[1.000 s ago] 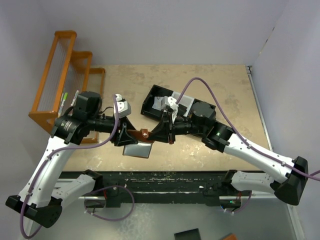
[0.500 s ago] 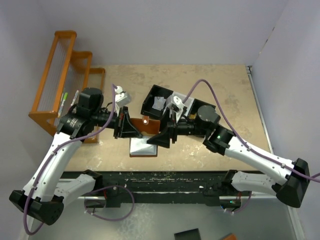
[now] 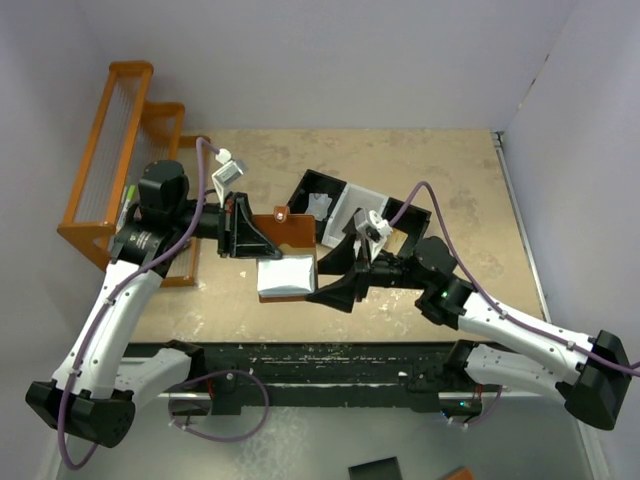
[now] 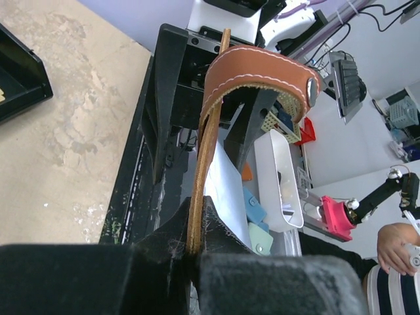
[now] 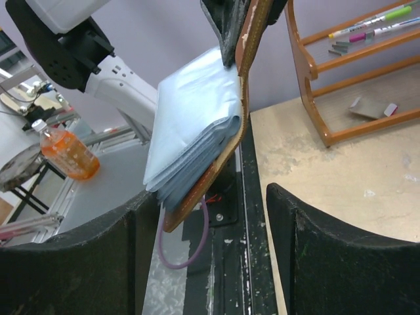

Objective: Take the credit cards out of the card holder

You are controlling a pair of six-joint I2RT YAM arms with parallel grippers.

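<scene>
My left claw (image 4: 193, 246) is clenched on the left edge of the card holder (image 4: 256, 65). It holds the brown leather upright and clear of the bench (image 3: 450, 180), with the snap tab (image 4: 308, 88) curled over at the top. My right claw (image 5: 210, 203) is spread wide and grasps nothing. From its wrist camera the holder hangs just ahead of the gap between the fingers, and I see no contact. The pale blue-grey inner sleeves (image 5: 190, 125) fan out from the leather towards that claw.

I see no credit card edge poking out of the sleeves, and none lying on the bench. Whether cards sit deep in the pockets I cannot tell. A dark flat shape (image 3: 375, 468) and an orange one (image 3: 455, 473) lie below the bench front, too small to identify.

I judge the holder opened and presented, and the pulling of any cards yet to do. Next the right claw would need to close on a card edge among those floppy sleeves.
</scene>
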